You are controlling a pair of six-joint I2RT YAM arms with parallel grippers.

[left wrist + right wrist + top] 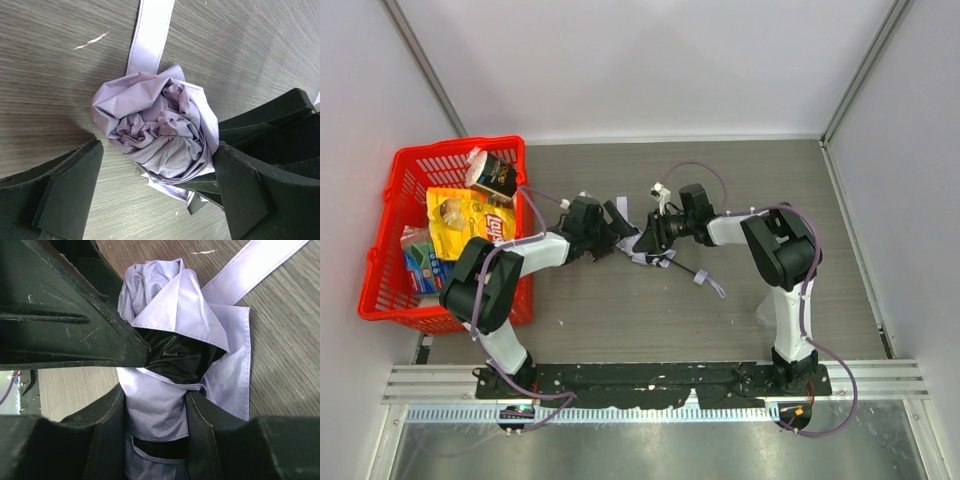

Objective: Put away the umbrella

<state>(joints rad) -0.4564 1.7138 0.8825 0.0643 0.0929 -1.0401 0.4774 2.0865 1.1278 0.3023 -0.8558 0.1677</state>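
Right gripper (155, 426) clamps its jaws on the umbrella (155, 130), steadying it on the bench (50, 75); left gripper (155, 180) jaws stand apart around its rolled end.

One high overhead, two close wrist views, umbrella (150, 130) in common

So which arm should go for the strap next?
Probably left: the left gripper is open and free, and the strap lies flat just beyond the umbrella end in front of it. The right gripper is shut on the umbrella.
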